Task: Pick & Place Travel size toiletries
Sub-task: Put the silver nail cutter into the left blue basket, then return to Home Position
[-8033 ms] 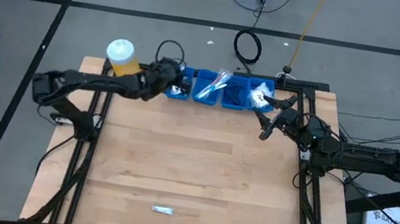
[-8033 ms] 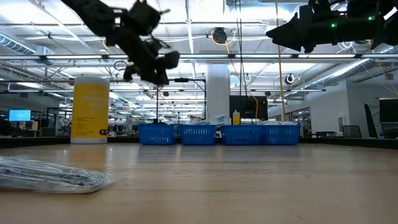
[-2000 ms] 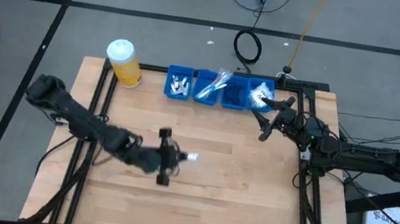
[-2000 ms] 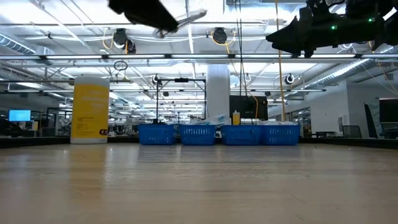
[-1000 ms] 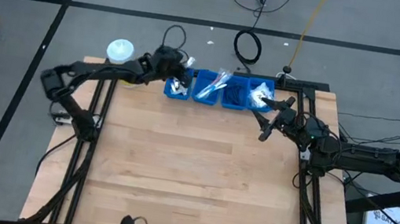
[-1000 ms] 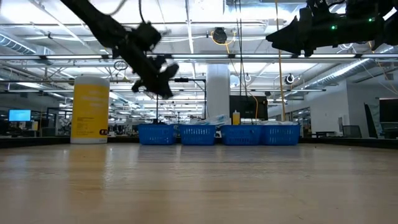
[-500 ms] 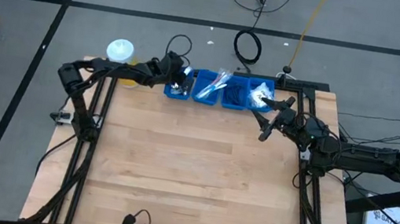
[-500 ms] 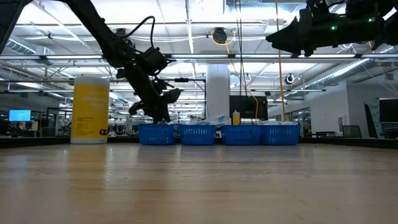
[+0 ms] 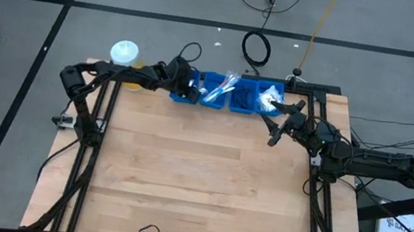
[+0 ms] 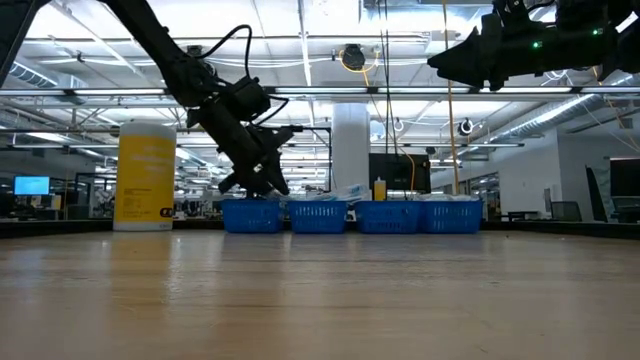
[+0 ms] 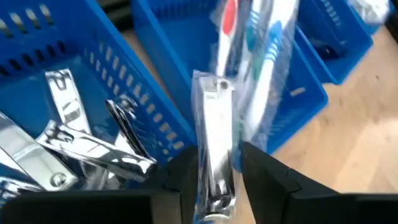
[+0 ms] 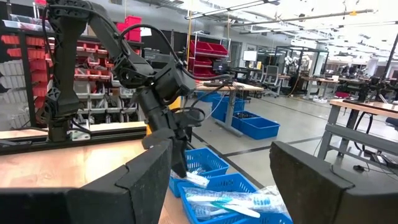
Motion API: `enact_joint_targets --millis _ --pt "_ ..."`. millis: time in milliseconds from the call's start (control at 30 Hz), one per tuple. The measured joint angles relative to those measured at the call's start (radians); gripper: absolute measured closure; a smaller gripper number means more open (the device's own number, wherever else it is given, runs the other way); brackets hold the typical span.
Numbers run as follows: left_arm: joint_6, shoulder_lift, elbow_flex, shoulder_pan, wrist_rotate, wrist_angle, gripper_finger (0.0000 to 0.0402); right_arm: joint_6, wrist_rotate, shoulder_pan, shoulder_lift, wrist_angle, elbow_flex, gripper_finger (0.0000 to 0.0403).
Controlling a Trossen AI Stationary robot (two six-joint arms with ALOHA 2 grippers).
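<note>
The yellow jar (image 9: 125, 56) stands just left of the row of blue baskets (image 9: 227, 92). The left gripper (image 9: 187, 86) hangs over the leftmost basket (image 11: 74, 93), its fingers (image 11: 267, 174) grasping a slim shiny clipper (image 11: 214, 149) in clear wrap (bare metal clippers (image 11: 81, 146) lie below it). Next basket: wrapped toothbrushes (image 11: 261, 62). The right gripper (image 9: 272, 122), fingers spread wide and empty, hovers by the rightmost basket.

Blue baskets (image 9: 231, 93), perhaps silver clippers (image 11: 214, 149)
</note>
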Motion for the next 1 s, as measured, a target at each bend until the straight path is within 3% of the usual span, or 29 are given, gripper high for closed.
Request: enact_joint_targets --millis 300,767,1000 --pt "-0.051 -0.02 0.001 0.025 -0.111 -0.025 0.0275 0.0 0.0 0.0 0.0 -0.001 0.0 0.0147" --pt "-0.013 -0.026 0.001 0.025 -0.296 -0.097 0.0275 0.0 0.0 0.0 0.0 -0.001 0.0 0.0147" --pt "0.114 -0.197 0.0 -0.005 -0.284 -0.142 0.0275 -0.004 0.0 0.0 0.0 -0.009 0.0 0.0147"
